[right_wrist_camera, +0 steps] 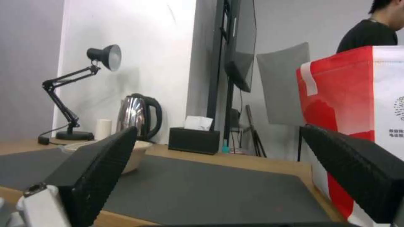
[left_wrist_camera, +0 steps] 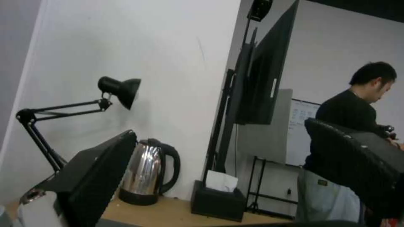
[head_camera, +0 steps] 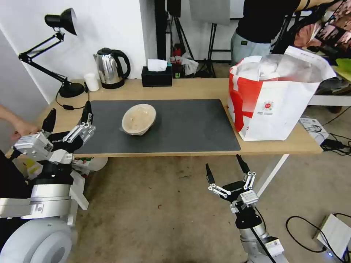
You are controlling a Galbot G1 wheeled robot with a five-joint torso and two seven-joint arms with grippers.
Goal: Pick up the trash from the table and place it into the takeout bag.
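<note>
A beige shallow paper bowl (head_camera: pixel 139 119) lies tilted on the dark grey mat (head_camera: pixel 182 128) of the light-wood table (head_camera: pixel 197 87), left of centre. The takeout bag (head_camera: pixel 270 102), white with a red side panel, stands open at the table's right end with white items inside. My left gripper (head_camera: pixel 68 115) is open at the table's left front corner, left of the bowl and apart from it. My right gripper (head_camera: pixel 225 168) is open below the front edge, in front of the bag. From the right wrist, the bowl (right_wrist_camera: pixel 134 157) and the bag (right_wrist_camera: pixel 349 94) show between the open fingers (right_wrist_camera: pixel 101 164).
A steel kettle (head_camera: pixel 109 67), a white cup (head_camera: pixel 91 82), a black tissue box (head_camera: pixel 156 76) and a black desk lamp (head_camera: pixel 55 44) line the table's back edge. A person's hand (head_camera: pixel 22 128) is by my left arm. Cables and a white box (head_camera: pixel 334 232) lie on the floor at right.
</note>
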